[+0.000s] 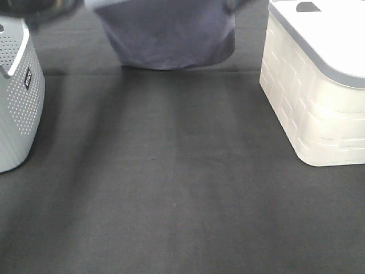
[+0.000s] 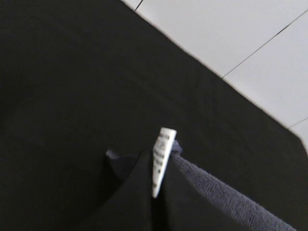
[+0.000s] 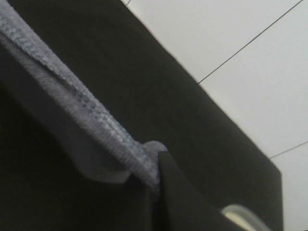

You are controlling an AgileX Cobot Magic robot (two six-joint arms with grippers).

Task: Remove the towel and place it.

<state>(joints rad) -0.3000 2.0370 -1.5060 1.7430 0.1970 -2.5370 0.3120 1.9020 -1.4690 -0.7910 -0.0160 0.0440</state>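
The grey-lavender towel (image 1: 168, 34) hangs spread out above the far side of the black table, its lower edge just over the cloth. Both upper corners run up to blurred dark grippers at the top edge of the high view, the left gripper (image 1: 52, 8) and the right gripper (image 1: 239, 4). In the left wrist view my left gripper (image 2: 151, 166) is shut on the towel (image 2: 226, 199) corner that carries the white tag (image 2: 162, 159). My right gripper (image 3: 156, 171) is shut on the towel (image 3: 72, 94) at the hemmed edge of the other corner.
A grey perforated basket (image 1: 17, 97) stands at the left edge of the table. A white bin with a grey lid (image 1: 319, 97) stands at the right. A black cloth (image 1: 182, 188) covers the table, and white tiled floor (image 2: 231, 29) lies beyond its far edge.
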